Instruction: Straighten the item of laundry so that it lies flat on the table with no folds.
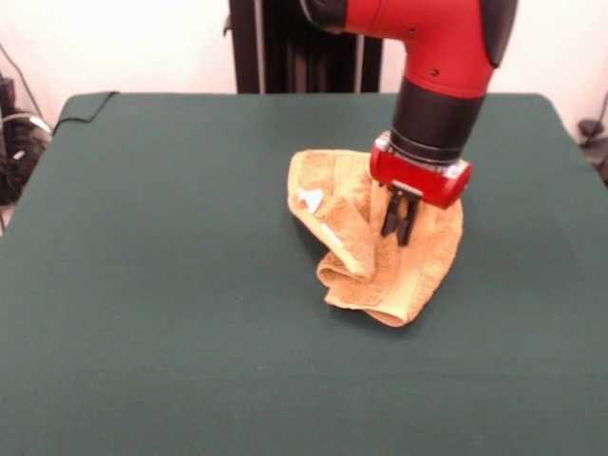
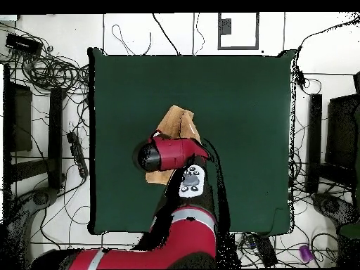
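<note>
towels: 1 [image 1: 366,249] | tables: 1 [image 1: 171,285] | arms: 1 [image 1: 432,57] | end effectors: 1 [image 1: 399,226]

Tangled black cables [image 2: 49,70] lie on the floor, a purple object [image 2: 305,253] near one corner.

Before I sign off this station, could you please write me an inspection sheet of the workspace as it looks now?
Surface: table covered in dark green cloth; a thin black cable lies across one far corner.
Job's things: orange-tan towel lies bunched near the table's middle, folded over itself with a rolled edge; white label facing up.
Clutter: nothing else seen on the table.
End effector: the end effector hangs over the towel, its dark fingers close together and pointing down; grip cannot be judged.
Cables: many loose cables on the floor around the table.
Surroundings: black pedestal behind the table, white wall, dark equipment at the sides.
</note>
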You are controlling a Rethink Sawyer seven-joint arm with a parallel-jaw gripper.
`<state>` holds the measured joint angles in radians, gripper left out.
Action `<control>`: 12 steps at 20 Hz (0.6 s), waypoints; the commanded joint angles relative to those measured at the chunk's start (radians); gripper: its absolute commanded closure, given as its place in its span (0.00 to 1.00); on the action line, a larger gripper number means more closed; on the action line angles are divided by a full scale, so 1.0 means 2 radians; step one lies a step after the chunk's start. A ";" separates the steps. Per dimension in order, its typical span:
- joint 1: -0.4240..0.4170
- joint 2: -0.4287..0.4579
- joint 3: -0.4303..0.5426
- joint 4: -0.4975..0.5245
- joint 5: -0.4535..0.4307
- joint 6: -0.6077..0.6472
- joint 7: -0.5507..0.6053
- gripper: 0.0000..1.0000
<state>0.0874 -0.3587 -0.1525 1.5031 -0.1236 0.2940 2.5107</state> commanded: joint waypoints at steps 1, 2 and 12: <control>0.033 0.031 0.028 -0.035 0.064 0.062 0.101 1.00; 0.035 0.034 0.027 -0.038 0.069 0.062 0.101 1.00; 0.062 0.064 -0.001 -0.084 0.121 0.082 0.110 1.00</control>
<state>0.1554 -0.2979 -0.2235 1.4211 0.0121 0.3892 2.5107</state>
